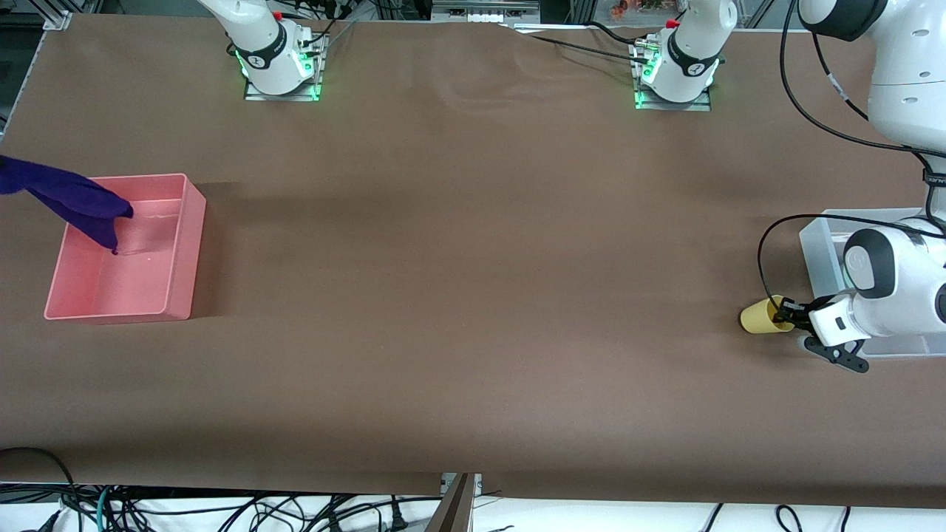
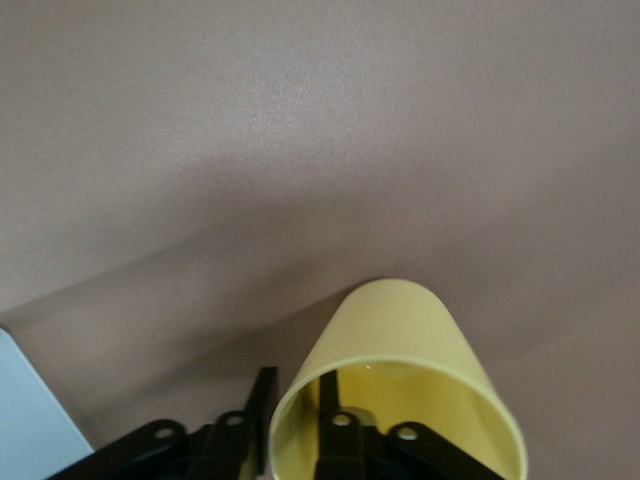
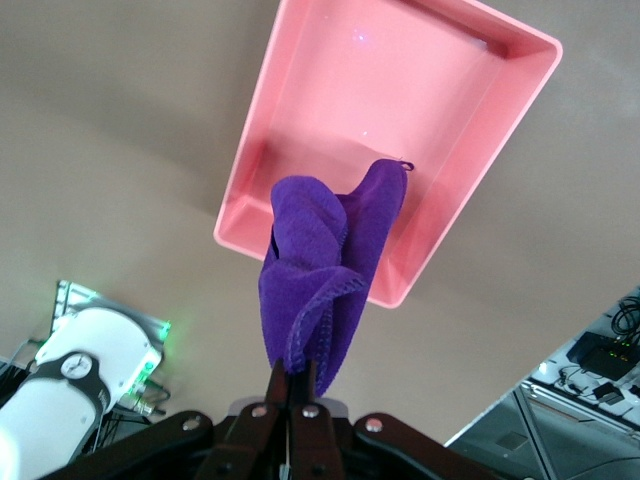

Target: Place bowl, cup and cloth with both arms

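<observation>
My left gripper [image 1: 785,314] is closing on the rim of the yellow cup [image 1: 757,318], one finger inside and one outside. The cup stands upright on the table beside a clear bin. The left wrist view shows the gripper [image 2: 296,395] and the cup [image 2: 395,340]. My right gripper [image 3: 294,378] is shut on the purple cloth [image 3: 320,260], which hangs over the pink bin [image 3: 400,70]. In the front view the cloth [image 1: 66,196] dangles over the pink bin [image 1: 140,288], and the right gripper is off the picture's edge. The bowl is out of view.
A clear white bin [image 1: 824,251] stands at the left arm's end of the table, partly hidden by the left arm. The pink bin stands at the right arm's end. The brown table [image 1: 473,295] lies between them. The arm bases [image 1: 277,63] [image 1: 676,74] stand along the table's edge farthest from the front camera.
</observation>
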### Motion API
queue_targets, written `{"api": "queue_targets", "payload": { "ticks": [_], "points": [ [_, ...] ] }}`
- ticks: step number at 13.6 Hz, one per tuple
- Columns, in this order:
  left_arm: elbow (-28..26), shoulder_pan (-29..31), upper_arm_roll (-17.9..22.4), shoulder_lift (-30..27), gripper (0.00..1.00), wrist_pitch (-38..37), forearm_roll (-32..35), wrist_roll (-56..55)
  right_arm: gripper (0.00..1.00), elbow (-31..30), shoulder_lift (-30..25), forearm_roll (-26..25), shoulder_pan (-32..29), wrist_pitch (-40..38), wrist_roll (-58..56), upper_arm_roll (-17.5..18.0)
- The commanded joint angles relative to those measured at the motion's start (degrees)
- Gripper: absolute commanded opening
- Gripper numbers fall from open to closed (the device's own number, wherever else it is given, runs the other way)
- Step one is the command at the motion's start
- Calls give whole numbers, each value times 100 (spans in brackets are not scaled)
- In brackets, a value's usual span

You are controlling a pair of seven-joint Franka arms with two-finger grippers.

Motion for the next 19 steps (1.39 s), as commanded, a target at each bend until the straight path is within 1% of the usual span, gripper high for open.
{"api": "queue_targets", "payload": {
  "ticks": [1, 2, 3, 4, 5, 6, 7, 8, 9, 10, 11, 13, 14, 15, 16, 17, 19],
  "points": [
    [-51, -24, 38, -354, 0, -246, -169, -16, 82, -338, -37, 144, 16, 230, 344, -15],
    [18, -33, 38, -495, 0, -535, -169, -25, 100, -347, -46, 301, 7, 238, 345, -15],
    [219, -33, 38, -618, 0, -1025, -161, -25, 100, -330, -81, 538, 7, 239, 354, -15],
    [534, -24, 47, -680, 0, -1604, -134, -16, 100, -286, -107, 757, 7, 247, 388, 3],
    [842, 28, 82, -716, 0, -2193, -82, 62, 100, -225, -142, 838, 42, 256, 711, 46],
    [1071, 98, 126, -803, 0, -2669, -55, 237, 100, -137, -151, 900, 68, 256, 1332, 212],
    [1126, 230, 187, -899, 0, -2926, 110, 578, 100, -66, -177, 892, 69, 256, 1921, 544],
    [1092, 388, 214, -1031, 0, -2954, 364, 921, 100, -22, -247, 891, 60, 256, 2257, 835],
    [1082, 624, 214, -1058, 0, -2946, 611, 1229, 100, -22, -352, 891, 69, 317, 2478, 1125],
    [1048, 844, 214, -1041, 0, -2911, 700, 1406, 100, -22, -423, 883, 69, 483, 2585, 1354],
    [899, 1055, 214, -1006, 0, -2728, 797, 1477, 100, -13, -563, 891, 69, 615, 2612, 1513],
    [198, 1389, 205, -1006, 0, -1686, 964, 1766, 100, -39, -766, 900, 69, 1054, 2586, 1567],
    [-110, 1591, 197, -997, 0, -1123, 965, 1968, 100, -57, -775, 883, 69, 1030, 2534, 1567],
    [-339, 1654, 197, -962, 0, -665, 965, 2005, 100, -153, -854, 865, 60, 1021, 2516, 1567],
    [-463, 1672, 197, -901, 0, -365, 956, 2005, 100, -267, -863, 848, 60, 1073, 2420, 1559],
    [-482, 1681, 197, -822, 0, -223, 947, 2014, 100, -277, -863, 856, 60, 1091, 2480, 1567],
    [-456, 1672, 197, -795, 0, -186, 921, 2006, 100, -320, -916, 874, 60, 1003, 2777, 1576]
  ]
}}
